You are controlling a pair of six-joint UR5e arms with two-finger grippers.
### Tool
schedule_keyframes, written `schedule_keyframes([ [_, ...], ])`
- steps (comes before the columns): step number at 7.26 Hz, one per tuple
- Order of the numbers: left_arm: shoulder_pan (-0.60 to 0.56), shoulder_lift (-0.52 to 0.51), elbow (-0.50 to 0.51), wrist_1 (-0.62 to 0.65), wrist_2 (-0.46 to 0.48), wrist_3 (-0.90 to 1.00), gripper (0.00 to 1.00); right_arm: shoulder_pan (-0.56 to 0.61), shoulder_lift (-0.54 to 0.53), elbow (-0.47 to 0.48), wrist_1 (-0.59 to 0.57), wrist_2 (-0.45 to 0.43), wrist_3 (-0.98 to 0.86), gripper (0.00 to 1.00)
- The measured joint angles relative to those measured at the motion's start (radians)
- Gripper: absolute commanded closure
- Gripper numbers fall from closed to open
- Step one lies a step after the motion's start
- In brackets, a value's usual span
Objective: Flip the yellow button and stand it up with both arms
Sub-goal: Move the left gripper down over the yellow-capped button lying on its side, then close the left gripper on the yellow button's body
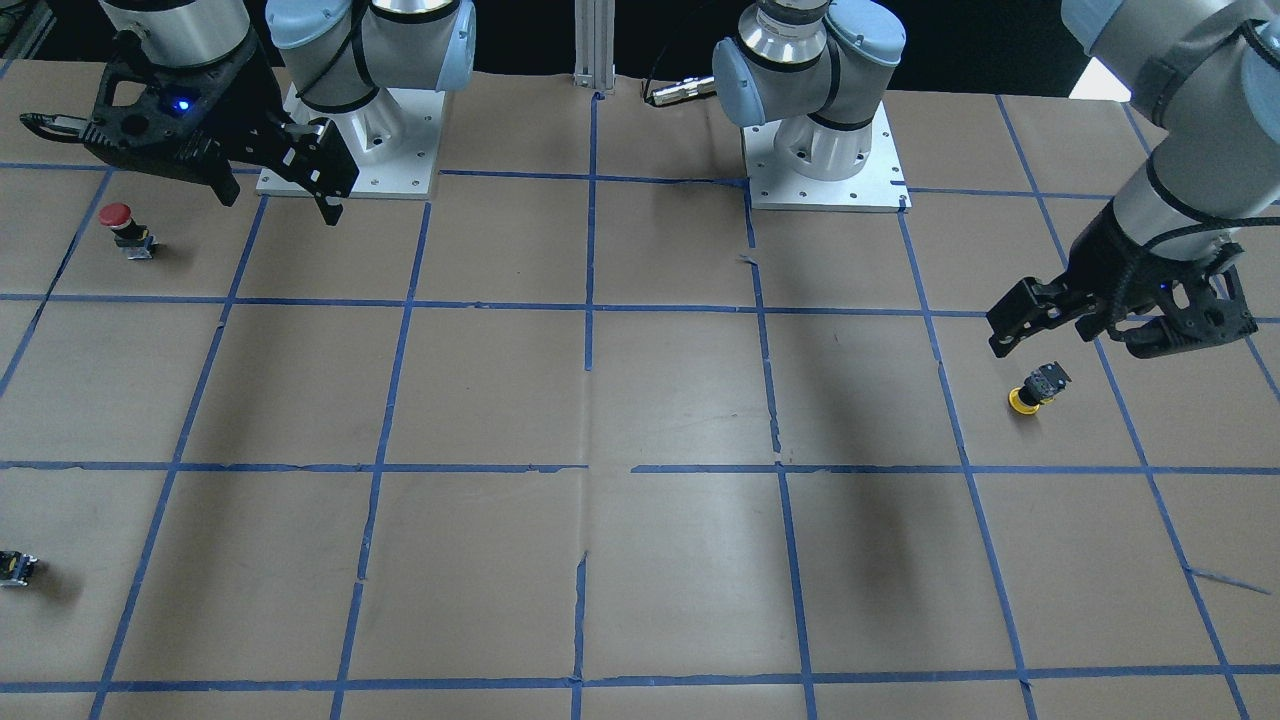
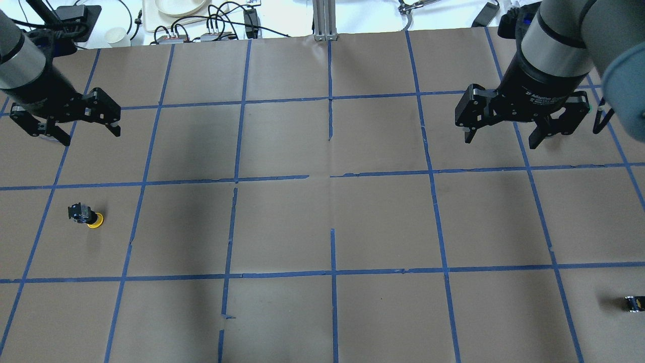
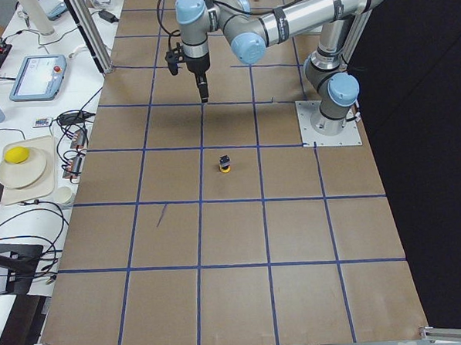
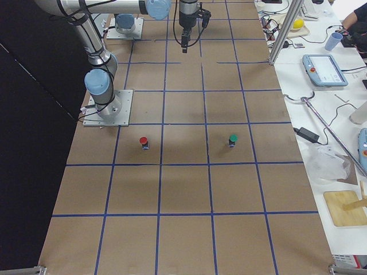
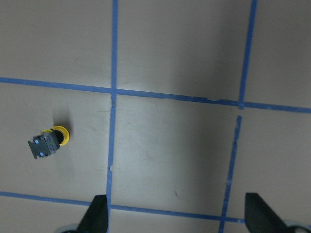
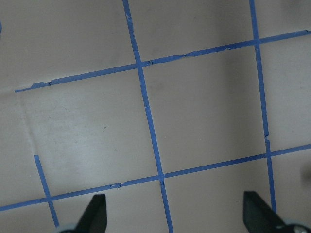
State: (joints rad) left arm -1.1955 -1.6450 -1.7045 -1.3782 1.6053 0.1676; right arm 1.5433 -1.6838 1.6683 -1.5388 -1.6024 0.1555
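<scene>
The yellow button (image 1: pixel 1035 388) rests tilted on the paper, its yellow cap down and its black body up. It also shows in the overhead view (image 2: pixel 85 216), the left side view (image 3: pixel 225 164) and the left wrist view (image 5: pixel 48 141). My left gripper (image 1: pixel 1080 335) hangs open and empty above the table, a little toward the robot's side of the button; it also shows from overhead (image 2: pixel 83 132) and in its own wrist view (image 5: pixel 177 218). My right gripper (image 1: pixel 275 195) is open and empty at the right side of the table (image 2: pixel 501 138), over bare paper (image 6: pixel 175 218).
A red-capped button (image 1: pixel 125 228) stands to one side of the right gripper. A green-capped button (image 4: pixel 233 139) stands two squares farther out. Its small dark body shows at the front view's edge (image 2: pixel 635 303). Two arm base plates (image 1: pixel 825 165) sit at the robot's side.
</scene>
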Motion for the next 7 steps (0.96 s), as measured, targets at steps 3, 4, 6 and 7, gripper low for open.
schedule_keyframes([
  [3, 0.173, -0.014, -0.191, 0.196, -0.004, 0.125, 0.01, 0.0, 0.0, 0.002, 0.003, -0.002, 0.001, 0.0],
  [4, 0.211, -0.031, -0.248, 0.3, -0.006, 0.188, 0.02, 0.0, 0.001, 0.002, 0.004, -0.003, 0.001, 0.0],
  [6, 0.279, -0.095, -0.309, 0.45, -0.01, 0.277, 0.02, 0.0, 0.0, 0.002, 0.004, -0.002, 0.001, 0.0],
  [7, 0.307, -0.116, -0.321, 0.471, -0.012, 0.304, 0.04, 0.001, -0.001, 0.002, 0.005, -0.001, 0.001, 0.0],
])
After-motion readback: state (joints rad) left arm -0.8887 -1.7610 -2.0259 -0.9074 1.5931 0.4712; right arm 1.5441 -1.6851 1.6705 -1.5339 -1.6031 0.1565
